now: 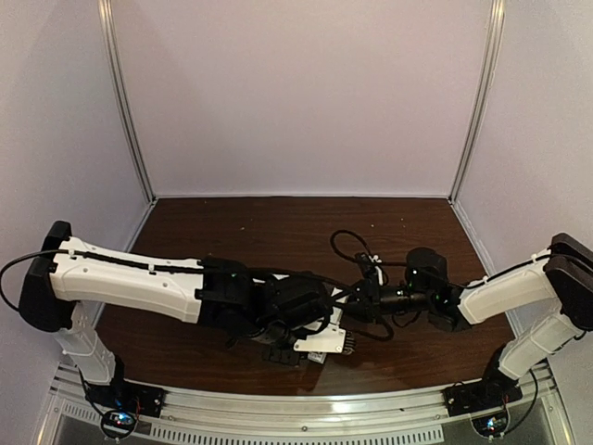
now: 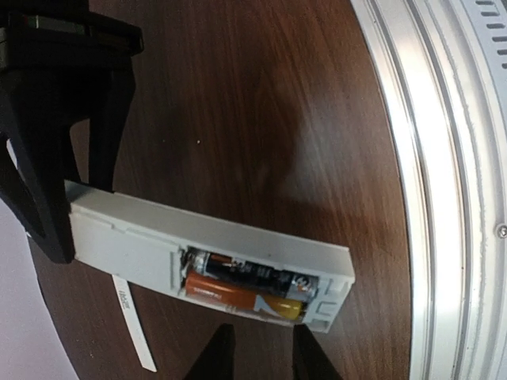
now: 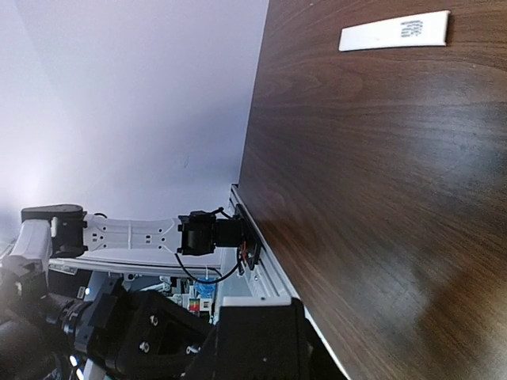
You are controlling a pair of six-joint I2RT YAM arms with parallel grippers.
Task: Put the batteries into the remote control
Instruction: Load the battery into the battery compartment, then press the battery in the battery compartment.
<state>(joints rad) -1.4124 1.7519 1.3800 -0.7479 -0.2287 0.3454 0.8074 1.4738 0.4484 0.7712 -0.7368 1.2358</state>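
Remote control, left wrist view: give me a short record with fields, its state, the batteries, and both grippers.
remote control: held above the table, compartment open, facing up
batteries: both seated in the compartment side by side, one black, one orange
right gripper: shut on the remote's end farthest from the batteries
left gripper: open, empty, beside the battery end

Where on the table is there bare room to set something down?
The far half of the table, from the back wall to the arms, is bare. So is the wood between the remote control and the metal rail. Crowded: the near middle, where the left gripper and right gripper meet at the remote.
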